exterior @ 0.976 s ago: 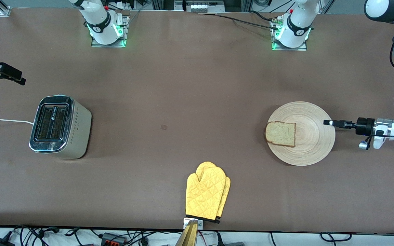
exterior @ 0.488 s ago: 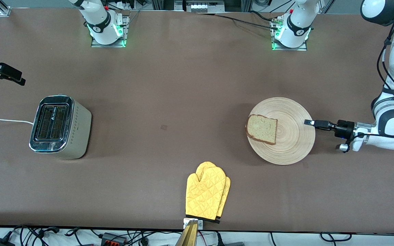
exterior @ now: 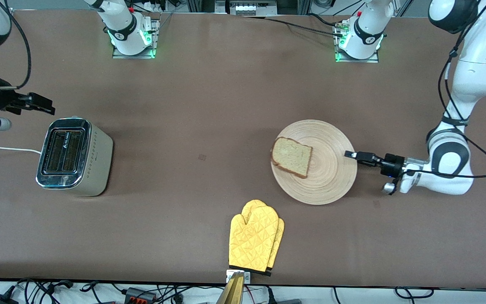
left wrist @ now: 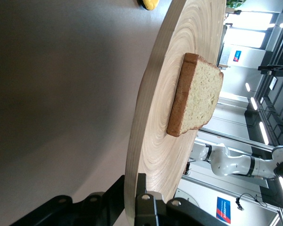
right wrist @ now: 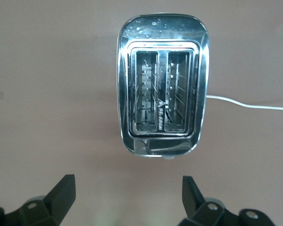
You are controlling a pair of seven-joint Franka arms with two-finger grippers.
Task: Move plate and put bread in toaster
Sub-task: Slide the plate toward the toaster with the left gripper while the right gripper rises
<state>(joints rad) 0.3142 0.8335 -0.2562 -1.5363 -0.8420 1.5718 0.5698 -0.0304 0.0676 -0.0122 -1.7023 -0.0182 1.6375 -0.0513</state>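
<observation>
The plate, its rim clamped by the left gripper, had slid from the left arm's end toward mid-table, nearing the toaster, with the tan, dark-crusted bread flat on it, while the right gripper, fingers apart, hovered beside the toaster.

Pale wood plate shows concentric ring grain, carrying light-brown bread with darker crust. Cream toaster, chrome top, dotted side; quilted yellow mitts on the brown counter.
</observation>
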